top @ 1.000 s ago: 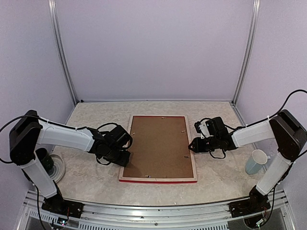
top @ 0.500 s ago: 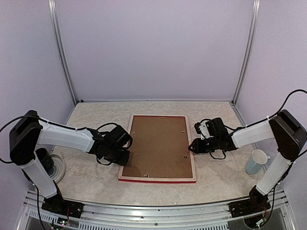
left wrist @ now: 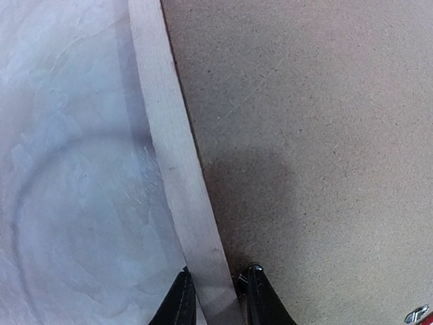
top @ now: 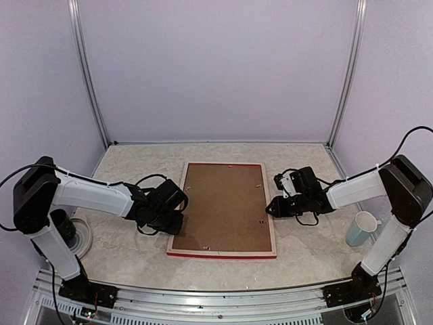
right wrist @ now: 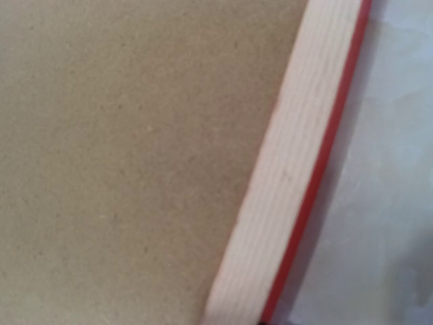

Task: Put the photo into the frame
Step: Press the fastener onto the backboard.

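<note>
The frame [top: 222,252] lies face down mid-table, its brown backing board [top: 222,206] up, pale wood rails and a red edge showing. My left gripper [top: 177,223] is shut on the left rail [left wrist: 172,169], one black finger on each side of it [left wrist: 215,298]. My right gripper [top: 270,206] sits at the right rail [right wrist: 298,169], gripping it as far as the top view shows; its fingers stay out of the blurred wrist view. The photo is hidden.
A pale blue mug [top: 360,228] stands inside the bend of the right arm. A dark cup [top: 62,227] sits on a white plate [top: 84,238] at the left. Metal clips [left wrist: 416,313] dot the backing board. Lilac walls close in the marbled table [top: 135,257].
My left gripper's jaws have closed onto the frame's left rail. The frame has shifted a little to the left. The right arm has barely moved.
</note>
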Controlling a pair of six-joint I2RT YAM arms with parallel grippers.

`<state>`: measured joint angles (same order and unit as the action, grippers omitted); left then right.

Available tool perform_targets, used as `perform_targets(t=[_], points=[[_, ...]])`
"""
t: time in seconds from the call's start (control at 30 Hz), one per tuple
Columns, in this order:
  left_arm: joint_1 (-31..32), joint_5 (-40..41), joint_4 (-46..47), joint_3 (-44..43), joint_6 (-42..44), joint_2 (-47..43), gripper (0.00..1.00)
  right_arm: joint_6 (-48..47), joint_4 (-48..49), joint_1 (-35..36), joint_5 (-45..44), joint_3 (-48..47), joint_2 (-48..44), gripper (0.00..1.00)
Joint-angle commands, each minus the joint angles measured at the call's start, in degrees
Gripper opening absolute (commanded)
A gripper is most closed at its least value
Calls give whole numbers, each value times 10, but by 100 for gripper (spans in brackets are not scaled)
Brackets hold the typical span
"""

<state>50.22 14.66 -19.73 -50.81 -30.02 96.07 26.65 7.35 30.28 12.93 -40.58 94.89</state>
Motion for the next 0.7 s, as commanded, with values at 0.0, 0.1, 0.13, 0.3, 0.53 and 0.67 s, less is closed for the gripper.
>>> perform_targets(t=[0.0, 0.1, 0.13, 0.3, 0.53, 0.67], points=[[9, 11, -22, 16, 5, 28, 0, 0, -2, 9, 6, 6, 9, 25], [11, 15, -22, 16, 1, 27, 0, -1, -2, 9, 6, 6, 10, 25], [12, 16, -22, 16, 0, 26, 0, -1, -1, 8, 6, 6, 10, 25], [18, 28, -23, 12, -12, 19, 0, -1, -1, 9, 7, 5, 13, 25], [21, 37, -27, 8, -22, -17, 36, -2, 0, 9, 5, 5, 16, 25], [15, 35, -28, 3, -21, -58, 44, -1, 1, 9, 6, 4, 18, 26]])
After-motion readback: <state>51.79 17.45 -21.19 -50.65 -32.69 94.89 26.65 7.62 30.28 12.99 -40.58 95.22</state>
